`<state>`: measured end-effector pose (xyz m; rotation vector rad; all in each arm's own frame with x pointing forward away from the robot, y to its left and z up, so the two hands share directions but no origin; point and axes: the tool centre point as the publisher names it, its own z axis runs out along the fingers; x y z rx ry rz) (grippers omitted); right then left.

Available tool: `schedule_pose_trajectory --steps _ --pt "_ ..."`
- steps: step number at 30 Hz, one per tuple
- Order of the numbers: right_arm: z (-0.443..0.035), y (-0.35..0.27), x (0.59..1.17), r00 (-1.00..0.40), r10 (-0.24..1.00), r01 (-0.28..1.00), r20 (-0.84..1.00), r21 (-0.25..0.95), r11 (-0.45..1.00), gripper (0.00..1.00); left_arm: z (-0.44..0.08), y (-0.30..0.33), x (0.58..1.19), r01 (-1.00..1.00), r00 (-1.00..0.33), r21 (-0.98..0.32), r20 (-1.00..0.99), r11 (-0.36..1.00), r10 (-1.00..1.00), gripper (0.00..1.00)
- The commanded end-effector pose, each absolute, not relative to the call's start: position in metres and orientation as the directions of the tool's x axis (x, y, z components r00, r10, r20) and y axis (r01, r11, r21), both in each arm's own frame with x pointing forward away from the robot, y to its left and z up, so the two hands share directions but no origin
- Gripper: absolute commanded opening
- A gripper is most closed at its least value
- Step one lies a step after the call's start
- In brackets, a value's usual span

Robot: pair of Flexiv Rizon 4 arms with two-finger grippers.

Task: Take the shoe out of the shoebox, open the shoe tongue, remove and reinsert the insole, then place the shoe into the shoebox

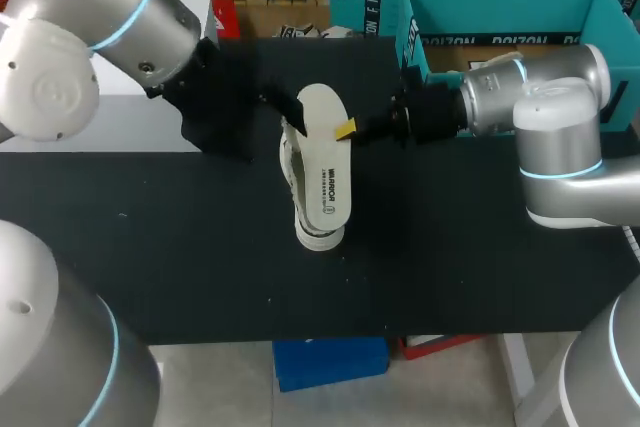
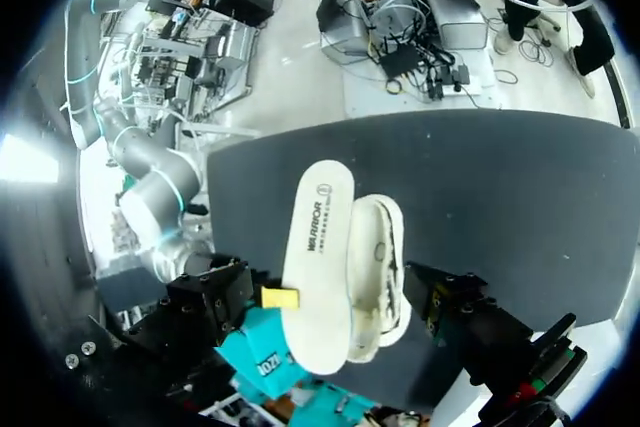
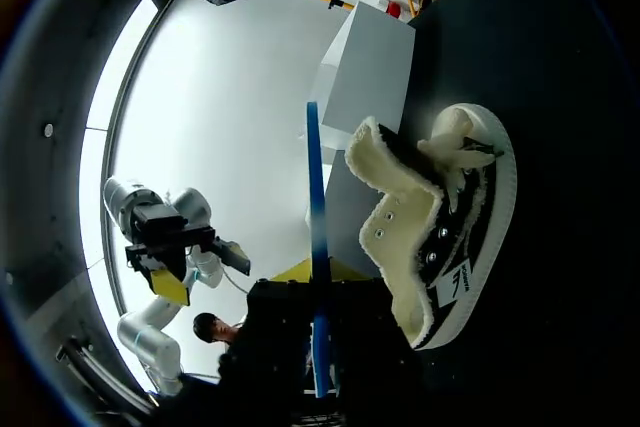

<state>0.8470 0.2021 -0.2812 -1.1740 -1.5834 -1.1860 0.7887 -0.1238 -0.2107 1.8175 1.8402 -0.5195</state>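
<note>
Pinched in right jaws: insole (image 1: 325, 162), over shoe (image 1: 290, 172); left jaws beside shoe, state unclear

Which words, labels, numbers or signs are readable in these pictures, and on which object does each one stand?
White flat insole: one dark brand word with a round mark, legible but not quoted; smaller line beside it too small to read.
Teal cardboard shoebox: white block letters on a black band, brand print, not quoted.
Black shoe with cream lining: white side tag, too blurred to read.
</note>
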Motion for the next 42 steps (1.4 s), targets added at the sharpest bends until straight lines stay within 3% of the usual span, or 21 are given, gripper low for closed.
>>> schedule_pose_trajectory --steps 1,13,27,37,42 --pt "-0.282 0.203 0.848 -0.232 0.201 0.970 0.952 0.210 0.124 0.00 -0.219 -0.113 0.790 0.996 0.060 0.078 -0.930 0.037 0.361 1.00" --pt "-0.282 0.203 0.848 -0.232 0.201 0.970 0.952 0.210 0.124 0.00 -0.219 -0.119 0.804 0.996 0.080 0.086 -0.981 0.027 0.176 1.00" --pt "-0.282 0.203 0.848 -0.232 0.201 0.970 0.952 0.210 0.124 0.00 -0.248 -0.123 0.822 0.991 0.022 0.049 -0.978 0.124 0.210 1.00" --pt "-0.282 0.203 0.848 -0.232 0.201 0.970 0.952 0.210 0.124 0.00 -0.258 -0.124 0.828 0.995 0.019 0.031 -0.992 0.091 0.128 1.00" --pt "-0.282 0.203 0.848 -0.232 0.201 0.970 0.952 0.210 0.124 0.00 -0.263 -0.125 0.830 0.991 -0.021 0.004 -0.983 0.134 0.181 1.00"
